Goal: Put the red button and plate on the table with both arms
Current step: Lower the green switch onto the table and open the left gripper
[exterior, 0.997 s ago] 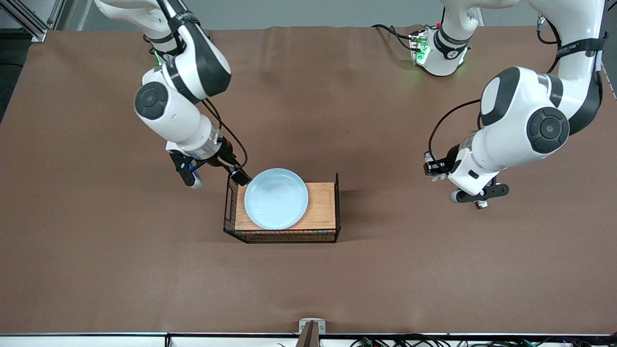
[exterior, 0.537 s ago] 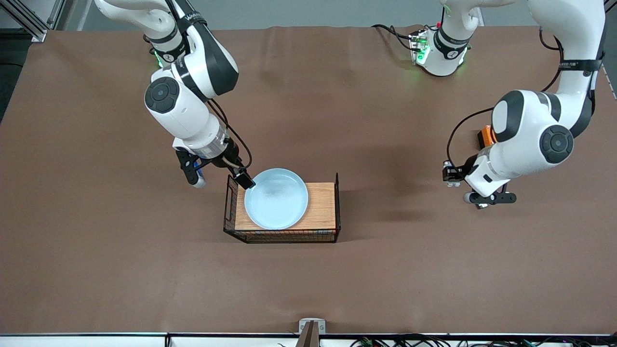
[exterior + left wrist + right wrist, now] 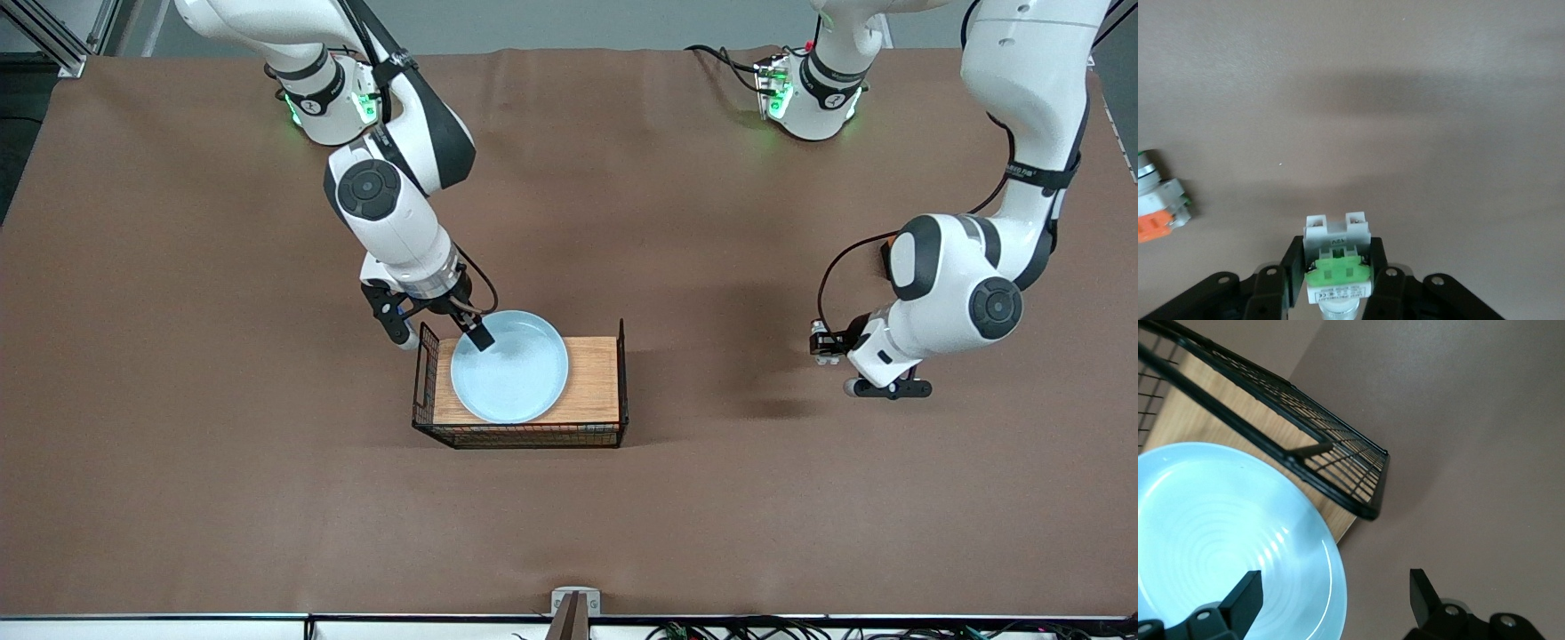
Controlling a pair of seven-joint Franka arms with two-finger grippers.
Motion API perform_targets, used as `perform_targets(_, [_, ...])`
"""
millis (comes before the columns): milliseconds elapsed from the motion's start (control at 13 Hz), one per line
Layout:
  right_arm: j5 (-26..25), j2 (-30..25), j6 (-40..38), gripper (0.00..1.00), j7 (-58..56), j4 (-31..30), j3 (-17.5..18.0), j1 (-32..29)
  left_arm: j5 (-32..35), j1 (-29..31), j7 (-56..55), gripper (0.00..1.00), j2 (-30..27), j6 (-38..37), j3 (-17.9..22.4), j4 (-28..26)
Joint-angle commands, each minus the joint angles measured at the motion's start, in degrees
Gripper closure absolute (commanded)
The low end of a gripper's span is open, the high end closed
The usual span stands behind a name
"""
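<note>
Pale blue plate (image 3: 509,366) with faint concentric rings – centre frame, on a wood-grain tray (image 3: 594,380) with black wire walls. Plain brown worktop (image 3: 222,444). White-grey red button (image 3: 1337,261) – bright green mark.

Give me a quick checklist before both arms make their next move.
1. Left gripper shut on the green-marked button: ok.
2. Bare table under that button: ok.
3. Orange-marked switch apart from it: ok.
4. Right gripper open, one finger over the plate, one outside its rim: ok.
5. Plate out of the wire tray: not ok, it rests on the wood.
</note>
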Motion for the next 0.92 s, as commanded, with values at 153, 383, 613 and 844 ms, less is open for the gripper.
perform_targets(153, [-1.47, 0.02, 0.13, 0.16, 1.43, 0.50, -0.51, 0.50, 0.40, 0.27, 1.16, 1.00, 3.70, 1.83, -0.14, 1.96])
perform_targets(383, [-1.65, 0.28, 0.04, 0.22, 1.51, 0.50, -0.51, 0.50, 0.75, 0.27, 2.29, 1.00, 6.42, 2.10, -0.05, 3.97])
perform_targets(613, [-1.73, 1.07, 0.13, 0.27, 1.51, 0.77, -0.51, 0.58, 0.93, 0.27, 4.75, 1.00, 7.22, 2.10, 0.30, 4.33])
perform_targets(844, [-1.73, 1.25, 0.13, 0.41, 1.51, 0.86, -0.51, 0.67, 1.02, 1.06, 6.43, 0.94, 7.40, 2.10, 0.39, 4.33])
